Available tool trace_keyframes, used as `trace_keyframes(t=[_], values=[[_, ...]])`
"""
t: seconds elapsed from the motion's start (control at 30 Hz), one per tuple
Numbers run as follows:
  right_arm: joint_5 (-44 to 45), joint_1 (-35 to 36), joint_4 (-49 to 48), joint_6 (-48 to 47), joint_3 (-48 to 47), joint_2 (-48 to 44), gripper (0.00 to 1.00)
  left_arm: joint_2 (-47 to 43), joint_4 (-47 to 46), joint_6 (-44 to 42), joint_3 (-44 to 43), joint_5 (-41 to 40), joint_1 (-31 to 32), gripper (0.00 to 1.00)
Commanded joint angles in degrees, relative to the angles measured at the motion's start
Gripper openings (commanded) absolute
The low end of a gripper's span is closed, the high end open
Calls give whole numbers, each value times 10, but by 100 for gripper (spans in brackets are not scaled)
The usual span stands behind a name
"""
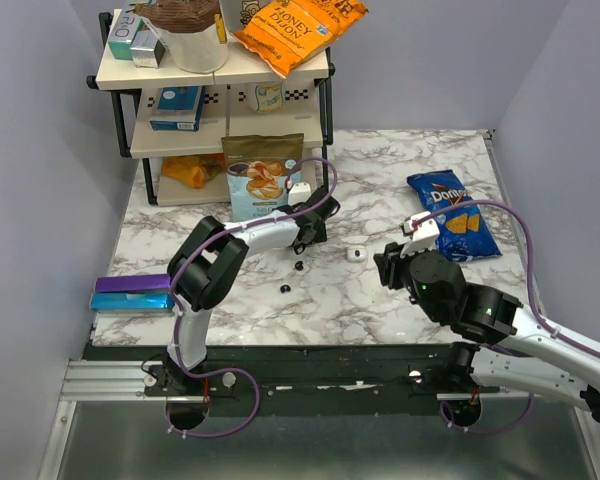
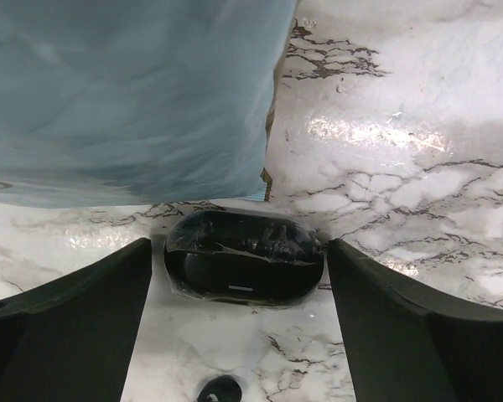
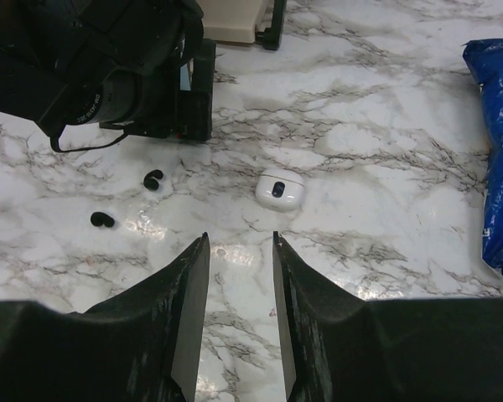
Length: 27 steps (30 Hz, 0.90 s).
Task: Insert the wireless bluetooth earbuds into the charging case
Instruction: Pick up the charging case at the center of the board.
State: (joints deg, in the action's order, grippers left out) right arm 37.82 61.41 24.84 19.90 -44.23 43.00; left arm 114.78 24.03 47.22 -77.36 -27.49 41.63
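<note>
Your left gripper (image 2: 240, 260) is down at the table (image 1: 380, 170) with its jaws spread wide, one on each side of the single black case (image 2: 243, 266). A thin strip of marble shows between the case and the left finger. On the right side you cannot tell whether finger and case touch. The case sits on the table just in front of the foot of one pale blue bag (image 2: 126, 100). The overhead view does not show it, as the gripper hides it there.

You have two earbuds (image 3: 153, 178), both loose on the marble and neither in the case. They lie near each other but apart, just on your side of the left gripper. From the left wrist you see only one of them, at the bottom edge of the picture, close to the case.

Your right gripper (image 3: 240, 239) hovers over bare marble with its jaws a narrow gap apart and nothing between them. Ahead of it sits one small white case (image 3: 281, 190), to the right of the earbuds and well clear of them.

One blue Doritos bag (image 1: 450, 215) lies flat at the right of the table. One purple box (image 1: 132, 293) rests at the left edge. One rack (image 1: 215, 95) stands at the back left, carrying boxes and an orange chip bag (image 1: 300, 30).
</note>
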Motion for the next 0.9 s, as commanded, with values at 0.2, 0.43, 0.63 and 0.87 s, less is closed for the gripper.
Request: trace_keyframes(t=[0.2,0.43,0.63,0.87], values=[[1,-1,-14,8,4,-9,45,19,19,-42,20,35,5,84],[1,-1,-12,8,1,-9,45,20,12,-47,35,37,4,70],[0,-1,-11,11,-2,-6,45,1,-11,-49,57,33,4,43],[4,-1,-4,-4,-41,10,45,-174,-130,-123,141,33,7,19]])
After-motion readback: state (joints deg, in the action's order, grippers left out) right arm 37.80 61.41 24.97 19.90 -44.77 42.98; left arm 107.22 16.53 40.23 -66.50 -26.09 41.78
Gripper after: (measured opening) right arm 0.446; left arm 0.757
